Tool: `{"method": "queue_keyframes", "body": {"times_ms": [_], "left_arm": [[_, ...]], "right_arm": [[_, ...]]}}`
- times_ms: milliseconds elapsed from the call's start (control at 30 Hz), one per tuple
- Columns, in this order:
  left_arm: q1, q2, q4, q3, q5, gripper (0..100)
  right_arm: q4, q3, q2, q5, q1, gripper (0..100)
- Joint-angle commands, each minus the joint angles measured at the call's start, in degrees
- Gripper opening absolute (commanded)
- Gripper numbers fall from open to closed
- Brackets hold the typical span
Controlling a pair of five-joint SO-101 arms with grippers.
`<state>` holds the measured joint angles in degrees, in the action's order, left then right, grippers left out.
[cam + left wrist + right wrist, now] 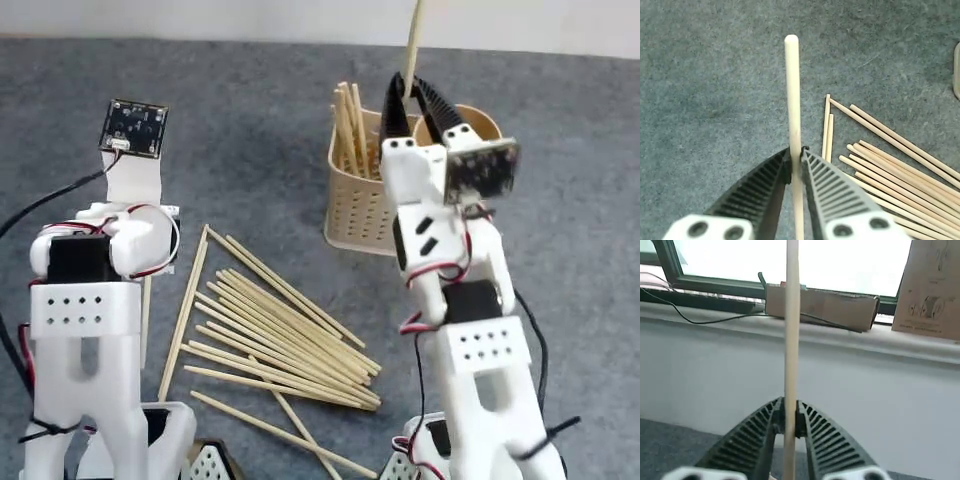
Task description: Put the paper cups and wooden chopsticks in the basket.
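Two claws are in play, and each one grips a single chopstick. Nearest, under the arm at the lower left of the high view, your left claw [796, 152] has its jaws closed tight on one low chopstick [792, 90]. It holds the stick partway along, and the rounded end points out ahead over the grey carpet [710, 75].

Just beside that, across the lower middle of the high view, the loose chopsticks [280, 330] lie fanned and crossed on the carpet. You can count roughly twenty, but they overlap too closely for an exact tally.

Farther up, right of centre, stands one perforated basket [362, 215]. About six standing chopsticks [350, 130] lean together in its left corner. One paper cup [485, 120] shows its brown rim in the basket's right part, partly behind your right arm.

Over the basket, your right claw [409, 82] has its jaws pinched shut on one upright chopstick [414, 35], which runs off the top of the frame.
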<state>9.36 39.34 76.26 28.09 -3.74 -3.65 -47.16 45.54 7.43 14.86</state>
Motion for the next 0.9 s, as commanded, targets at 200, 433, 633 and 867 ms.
{"method": "queue_keyframes", "body": {"times_ms": [200,433,633,867], "left_arm": [[-1.27,1.54,-1.85,-0.13,0.44,0],[-1.19,1.63,-1.85,-0.13,0.44,0],[-1.19,1.8,-1.93,-0.66,0.44,0],[-1.27,1.89,-3.96,-0.66,0.44,0]], "right_arm": [[-1.27,0.75,-2.24,0.62,-0.48,1.1],[-1.27,-2.33,-2.07,0.62,0.75,11.3],[-0.04,-3.12,3.65,0.62,0.75,11.2],[17.71,-2.68,18.33,0.62,6.29,11.2]]}}
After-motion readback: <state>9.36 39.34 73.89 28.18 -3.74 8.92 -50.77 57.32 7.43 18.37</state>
